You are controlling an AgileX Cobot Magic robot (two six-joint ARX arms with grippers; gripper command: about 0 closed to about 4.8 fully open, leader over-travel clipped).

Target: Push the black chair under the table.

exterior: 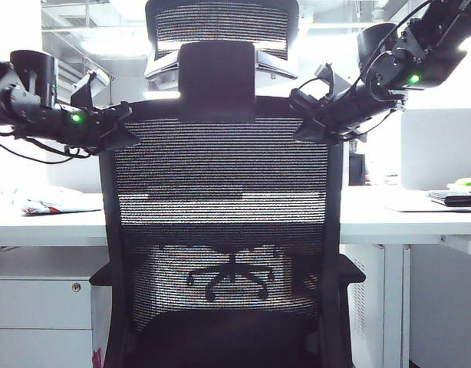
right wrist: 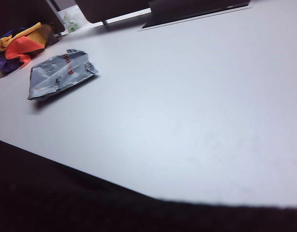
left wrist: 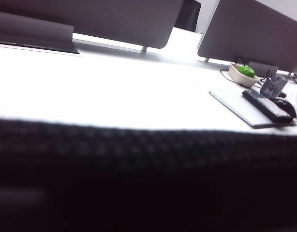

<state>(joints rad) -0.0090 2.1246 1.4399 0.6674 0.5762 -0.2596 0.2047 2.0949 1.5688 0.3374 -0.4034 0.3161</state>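
the chair [exterior: 224, 230] fills the middle of the exterior view, its mesh back facing the camera and its seat right at the front edge of the tabletop [exterior: 404, 218], with the headrest [exterior: 222, 31] rising above. the left pincer [exterior: 116, 126] sits at the upper left corner of the chair back and the right pincer [exterior: 308, 115] at the upper right corner, both seeming to press on the top of the frame. in neither wrist view do the fingers show, only dark blurred mesh [left wrist: 148, 164] below and the white tabletop beyond, so i cannot tell how far either pincer is open, though neither clasps the frame. on the tabletop lie a crumpled silver packet [right wrist: 59, 75], a notebook [left wrist: 247, 108] and a small bowl with something green [left wrist: 244, 75]. the step in hand looks like the push itself, the arms braced on the back. the next move calls for an even forward drive from both arms so the chair rolls straight under without twisting.
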